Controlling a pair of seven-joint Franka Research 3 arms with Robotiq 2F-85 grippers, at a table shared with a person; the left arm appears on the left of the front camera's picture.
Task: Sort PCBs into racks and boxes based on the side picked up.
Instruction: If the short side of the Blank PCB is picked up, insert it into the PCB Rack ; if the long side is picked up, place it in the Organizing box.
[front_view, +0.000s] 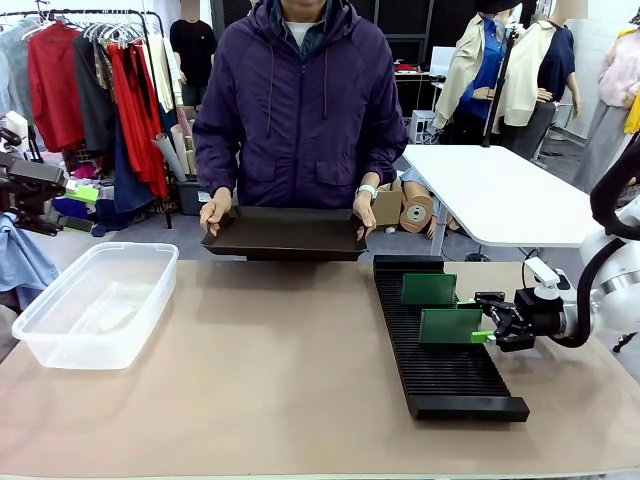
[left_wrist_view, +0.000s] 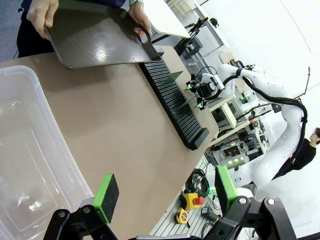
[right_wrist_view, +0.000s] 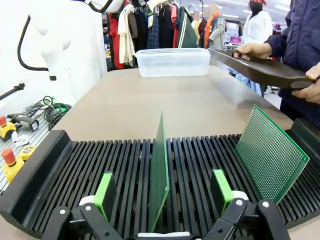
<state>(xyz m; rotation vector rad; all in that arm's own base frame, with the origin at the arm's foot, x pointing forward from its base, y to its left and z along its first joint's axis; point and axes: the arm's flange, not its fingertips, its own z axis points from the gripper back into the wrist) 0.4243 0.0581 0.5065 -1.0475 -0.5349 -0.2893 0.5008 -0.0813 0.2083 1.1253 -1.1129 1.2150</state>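
While the right gripper (front_view: 492, 331) brackets a slotted PCB (front_view: 450, 326) unclamped, the left gripper (left_wrist_view: 165, 197) gapes; rack (front_view: 440, 375) holds two.

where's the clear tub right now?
In the front view the clear tub sits on the table's left side, on the robot's left, across from the black rack at the right; nothing visible inside it.

Two PCBs (front_view: 429, 289) stand in the rack (front_view: 445, 370), right of the box (front_view: 95, 303).
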